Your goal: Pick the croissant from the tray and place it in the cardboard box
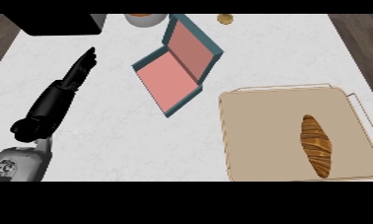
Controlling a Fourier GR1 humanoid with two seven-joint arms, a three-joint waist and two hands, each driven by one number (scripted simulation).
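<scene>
**Croissant on tray, box open, left hand extended over desk**

The croissant (317, 145) lies lengthwise on the beige tray (262, 134), toward its right side, with nothing touching it. The tray sits at the lower right of the white marbled desk (109, 119).

The cardboard box (177, 65) lies up and to the left of the tray, near it but apart. It is open, with teal outer walls and a pink interior in two sections (the farther section darker in tone), and set at an angle to the tray.

The left hand (79, 72) is at the left side of the desk, well apart from box and tray. Its fingers are straight and together, pointing away from the robot, holding nothing.

The right hand does not show.

At the far edge: a dark block (55, 23), a white round vessel (144, 19), a small brown object (225, 18).
</scene>
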